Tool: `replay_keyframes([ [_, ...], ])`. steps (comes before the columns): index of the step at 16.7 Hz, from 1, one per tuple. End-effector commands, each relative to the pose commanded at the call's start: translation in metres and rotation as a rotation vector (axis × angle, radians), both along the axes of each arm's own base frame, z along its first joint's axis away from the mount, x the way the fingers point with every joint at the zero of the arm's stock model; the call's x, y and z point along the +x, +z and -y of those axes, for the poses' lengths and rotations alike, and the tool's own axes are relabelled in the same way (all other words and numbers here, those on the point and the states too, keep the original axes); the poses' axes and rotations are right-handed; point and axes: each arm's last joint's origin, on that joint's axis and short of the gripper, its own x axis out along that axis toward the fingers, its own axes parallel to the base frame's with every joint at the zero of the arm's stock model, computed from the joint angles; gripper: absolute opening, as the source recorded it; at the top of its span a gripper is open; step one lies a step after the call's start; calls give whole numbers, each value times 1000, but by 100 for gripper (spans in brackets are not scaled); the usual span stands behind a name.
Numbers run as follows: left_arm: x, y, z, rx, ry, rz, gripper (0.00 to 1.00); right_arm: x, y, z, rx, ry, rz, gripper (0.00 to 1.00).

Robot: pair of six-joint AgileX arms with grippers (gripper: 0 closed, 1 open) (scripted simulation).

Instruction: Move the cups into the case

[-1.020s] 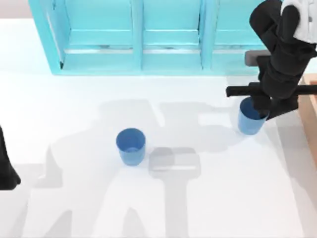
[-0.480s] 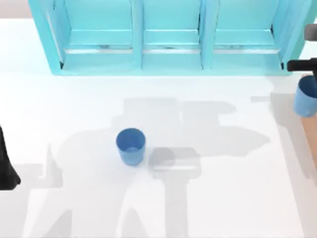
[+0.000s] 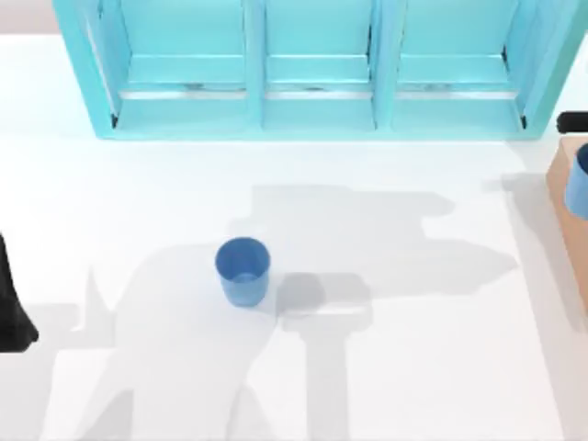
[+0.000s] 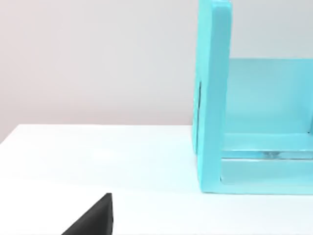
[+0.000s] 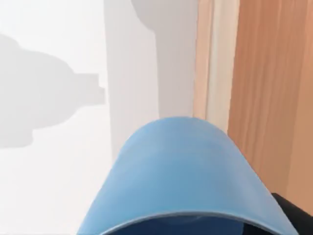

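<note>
One blue cup (image 3: 243, 270) stands on the white counter (image 3: 413, 367) at lower centre. The other cup (image 5: 181, 181) sits at the right edge, carried to the wooden case at the counter's side, away from the turquoise cabinet (image 3: 312, 69). The right arm's jaws are closed on that cup; whether the left arm's jaws are apart or together, I cannot tell. If that grip slips, the cup would likely fall into the wooden case or onto its rim.

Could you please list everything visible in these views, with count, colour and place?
cups: two, blue; one cup on the table left of centre, standing upright; the other cup at the top view's right edge, over the wooden case's edge, close before the right wrist camera.
cabinet: one, light turquoise, three open compartments, along the table's far side.
table: one, white.
wooden case: one, brown, at the table's right edge.
left arm: black, parked at the left edge.
right gripper: black, at the right edge, above the second cup.
</note>
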Motion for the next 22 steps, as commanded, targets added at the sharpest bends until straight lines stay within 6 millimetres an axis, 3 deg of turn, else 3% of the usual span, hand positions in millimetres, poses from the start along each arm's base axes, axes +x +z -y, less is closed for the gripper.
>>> replay_keyframes([
  [4, 0, 0, 0, 0, 0, 0, 100, -33, 16, 59, 10, 8, -6, 0],
  [8, 0, 0, 0, 0, 0, 0, 100, -94, 32, 123, 22, 2, 4, 0],
  [10, 0, 0, 0, 0, 0, 0, 100, -125, 37, 143, 25, -1, 13, 0],
  [12, 0, 0, 0, 0, 0, 0, 100, -148, 40, 152, 26, -2, 20, 0],
  [14, 0, 0, 0, 0, 0, 0, 100, -158, 41, 155, 26, -2, 24, 0],
  [19, 0, 0, 0, 0, 0, 0, 100, -157, 39, 155, 25, 2, 24, 0],
  [22, 0, 0, 0, 0, 0, 0, 100, -155, 23, 152, 24, 10, 24, 0],
])
